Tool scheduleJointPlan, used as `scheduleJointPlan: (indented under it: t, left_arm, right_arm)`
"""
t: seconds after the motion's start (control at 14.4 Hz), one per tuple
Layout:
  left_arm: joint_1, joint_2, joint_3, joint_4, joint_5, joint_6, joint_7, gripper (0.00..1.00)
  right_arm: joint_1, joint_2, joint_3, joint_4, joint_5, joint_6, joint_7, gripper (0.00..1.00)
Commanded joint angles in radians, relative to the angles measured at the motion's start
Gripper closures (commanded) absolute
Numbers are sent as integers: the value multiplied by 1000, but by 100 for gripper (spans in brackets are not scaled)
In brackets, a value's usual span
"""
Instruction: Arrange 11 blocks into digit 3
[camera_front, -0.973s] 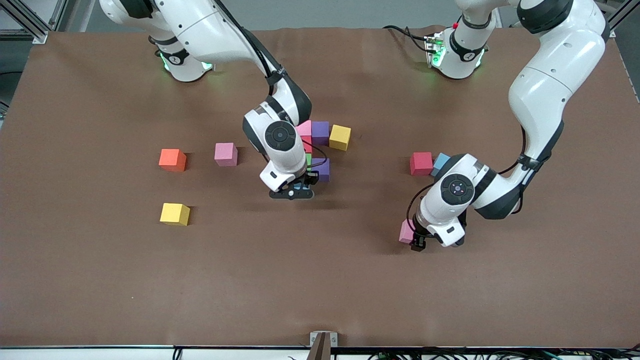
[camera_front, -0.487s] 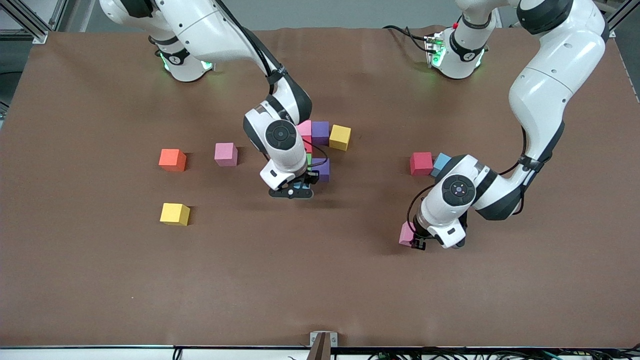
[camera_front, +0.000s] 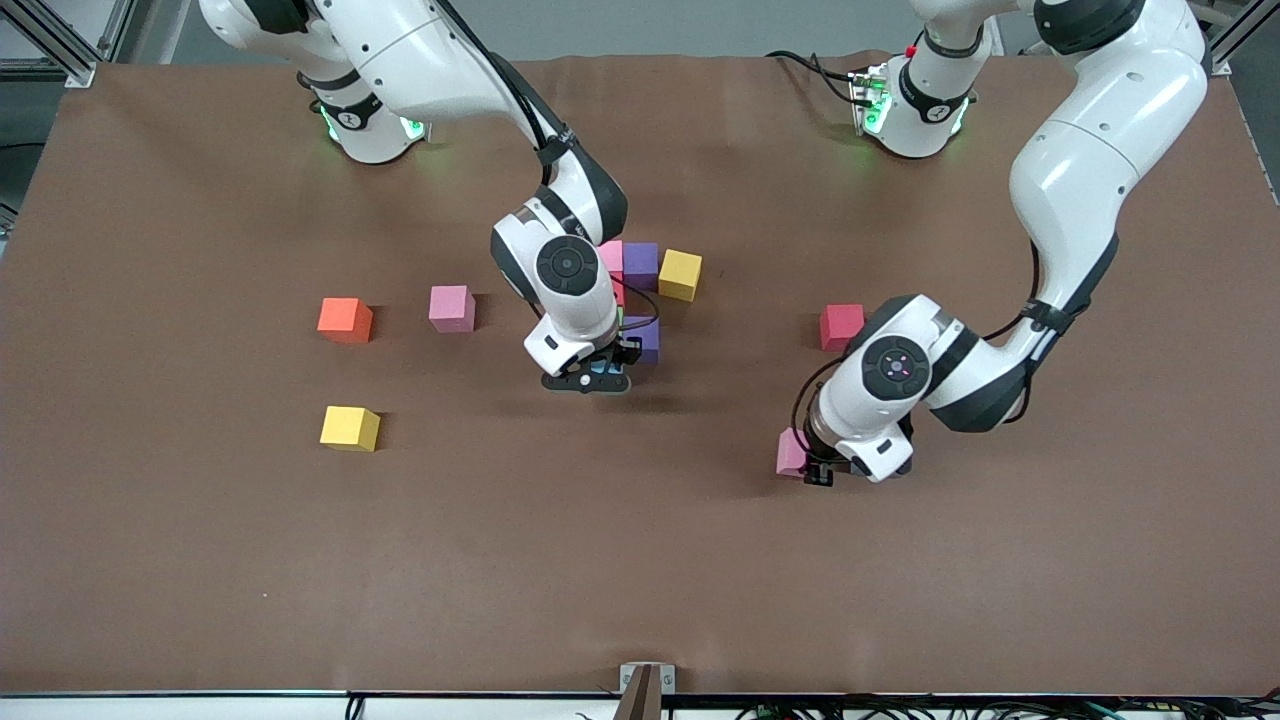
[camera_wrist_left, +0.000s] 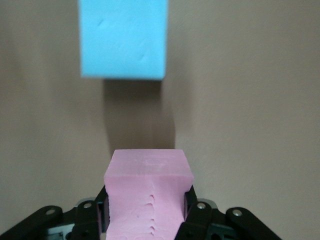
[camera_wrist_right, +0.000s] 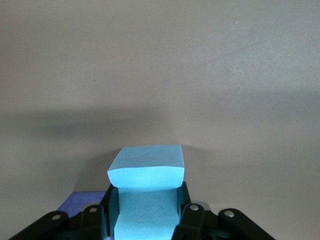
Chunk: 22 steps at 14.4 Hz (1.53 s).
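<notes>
My left gripper (camera_front: 802, 463) is shut on a pink block (camera_front: 789, 452), low over bare table toward the left arm's end; the left wrist view shows its fingers (camera_wrist_left: 192, 210) pressed into the pink block (camera_wrist_left: 148, 192). A light blue block (camera_wrist_left: 123, 37) lies on the table ahead of it, hidden by the arm in the front view. My right gripper (camera_front: 590, 374) is shut on another light blue block (camera_wrist_right: 146, 200), low beside a purple block (camera_front: 646, 338) at the near end of the middle cluster: pink (camera_front: 611, 255), purple (camera_front: 641, 262), yellow (camera_front: 681, 273).
Loose on the table toward the right arm's end are a pink block (camera_front: 451, 307), an orange cube (camera_front: 345, 319) and a yellow block (camera_front: 350, 427). A red block (camera_front: 842, 326) sits beside my left wrist. The purple block (camera_wrist_right: 80, 204) shows next to the right jaws.
My left gripper closed on the pink block and carried it a little toward the right arm's end; its wrist now covers the light blue block beside the red one. The right gripper barely moved.
</notes>
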<state>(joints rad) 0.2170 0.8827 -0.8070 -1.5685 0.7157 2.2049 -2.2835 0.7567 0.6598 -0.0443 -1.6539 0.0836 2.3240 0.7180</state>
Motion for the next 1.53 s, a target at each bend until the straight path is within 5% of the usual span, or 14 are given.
scheduleJointPlan:
  t: [0.0, 0.28, 0.42, 0.49, 0.56, 0.63, 1.46]
  left_arm:
    - [-48, -24, 3, -33, -9, -16, -109, 66]
    - [-123, -57, -3, -113, 5, -16, -255, 66]
    - [-149, -65, -3, -126, 17, -16, -286, 66]
    - [-163, -65, -3, -128, 21, -16, -310, 66]
    - [-172, -65, -3, -137, 31, -14, -330, 66]
    - [-176, -70, -4, -162, 56, -11, -344, 66]
    - [-202, -88, -46, -212, 90, 39, -528, 66]
  right_arm:
    - [9, -31, 0, -47, 13, -8, 14, 96]
    - [10, -31, 0, -49, 13, -9, 21, 92]
    - [10, -31, 0, -47, 13, -8, 21, 81]
    - [9, -29, 0, -47, 13, -9, 23, 69]
    - [9, -29, 0, -47, 13, -9, 23, 10]
    - [9, -31, -2, -46, 13, -9, 34, 0]
    - [-60, -134, -8, -10, 15, -176, 41, 0]
